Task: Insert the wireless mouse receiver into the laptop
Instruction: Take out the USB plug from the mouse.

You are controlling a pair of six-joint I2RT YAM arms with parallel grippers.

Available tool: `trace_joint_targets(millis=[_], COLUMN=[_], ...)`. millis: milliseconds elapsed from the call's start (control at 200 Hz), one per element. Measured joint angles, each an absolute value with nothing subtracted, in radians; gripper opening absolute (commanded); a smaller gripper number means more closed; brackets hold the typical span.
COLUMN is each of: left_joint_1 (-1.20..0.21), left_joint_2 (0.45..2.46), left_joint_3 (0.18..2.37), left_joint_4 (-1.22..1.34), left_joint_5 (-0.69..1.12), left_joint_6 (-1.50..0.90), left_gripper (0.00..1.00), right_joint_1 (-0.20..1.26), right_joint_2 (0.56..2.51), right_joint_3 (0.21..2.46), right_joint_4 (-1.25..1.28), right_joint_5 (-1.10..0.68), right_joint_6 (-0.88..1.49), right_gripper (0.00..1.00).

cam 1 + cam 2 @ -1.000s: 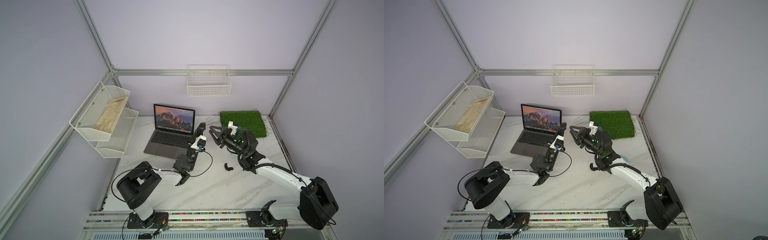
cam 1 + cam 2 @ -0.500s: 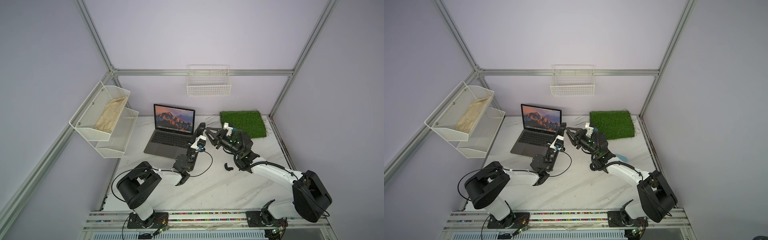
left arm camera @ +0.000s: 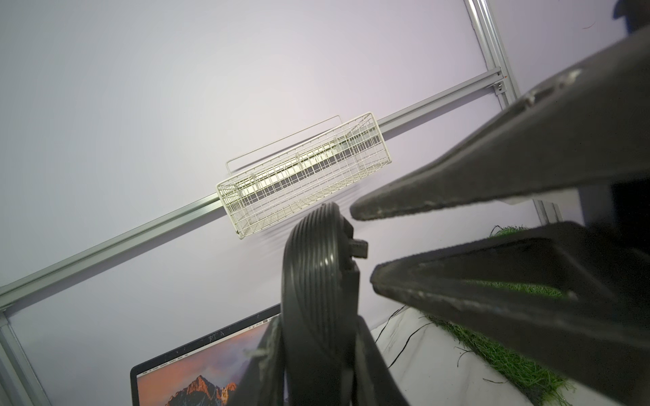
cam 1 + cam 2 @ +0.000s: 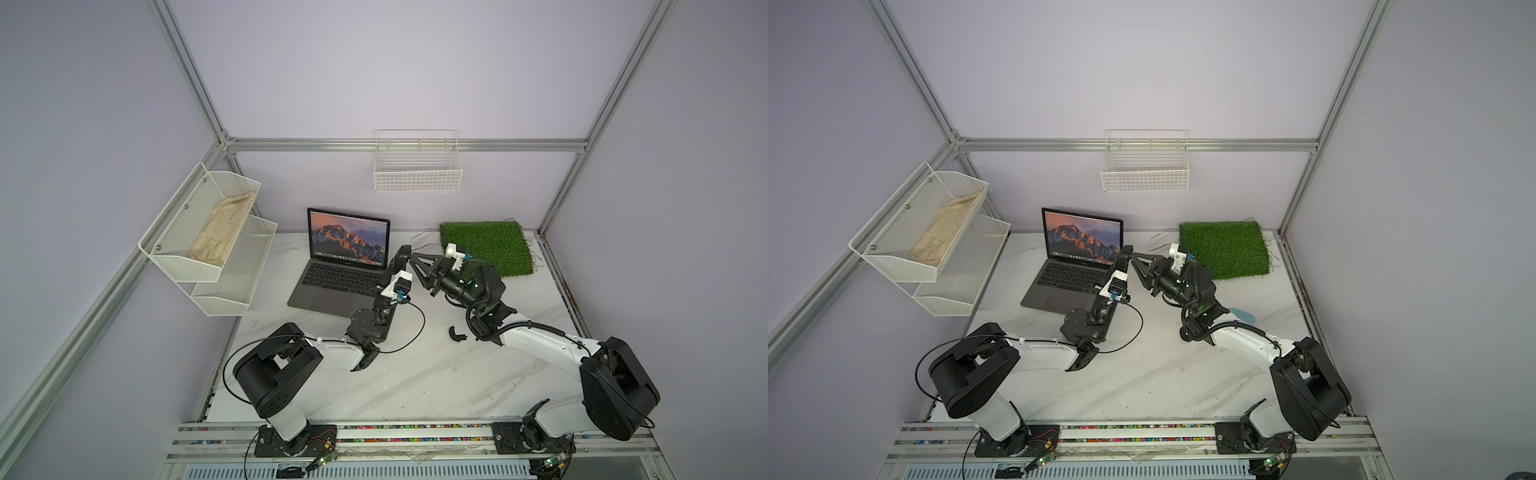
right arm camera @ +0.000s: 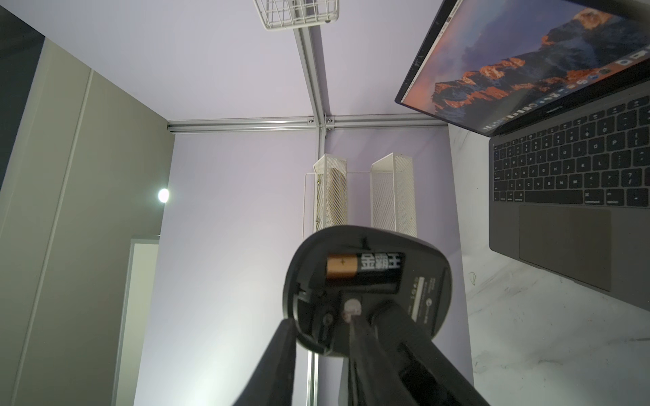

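left wrist view: left claw (image 3: pixel 316 323) pinches the mouse (image 3: pixel 313 274); the wireless mouse receiver (image 3: pixel 358 249) juts from it between tips of the spread right claw (image 3: pixel 366 246), touching neither; laptop (image 3: pixel 197 372) just beside left claw.

The marbled table (image 4: pixel 415 374) carries the laptop (image 4: pixel 328 291), a grass mat (image 4: pixel 486 245) and, seemingly, a small curved black piece (image 4: pixel 456 333).

Left wrist view | mouse (image 3: pixel 313 281) seen edge-on, ribbed rim facing camera, clamped by left gripper (image 3: pixel 316 337) | receiver (image 3: pixel 359 249): small dark stub jutting from mouse | right gripper (image 3: pixel 366 246): 2 fingers apart, 1 on each side of stub, neither touching it | behind: wire basket (image 3: pixel 302 179) on wall, lit laptop (image 3: pixel 197 379), grass mat (image 3: pixel 492 355)
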State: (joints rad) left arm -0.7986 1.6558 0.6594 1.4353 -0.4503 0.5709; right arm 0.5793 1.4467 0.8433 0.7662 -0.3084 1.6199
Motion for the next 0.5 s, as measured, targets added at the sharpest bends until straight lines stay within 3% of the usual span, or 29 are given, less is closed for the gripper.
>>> trace_joint_targets(millis=[500], left_joint_1=[-0.794], left_joint_2=[1.692], left_joint_3=[0.659], left_joint_4=[1.481], left_joint_5=[-0.429], left_joint_6=[0.561], left_gripper=[0.00], right_joint_1=[0.579], right_joint_2=[1.459], right_joint_3=[0.844], right_joint_4=[0.786], right_joint_5=[-0.305], right_joint_6=[1.630], right_gripper=[0.19])
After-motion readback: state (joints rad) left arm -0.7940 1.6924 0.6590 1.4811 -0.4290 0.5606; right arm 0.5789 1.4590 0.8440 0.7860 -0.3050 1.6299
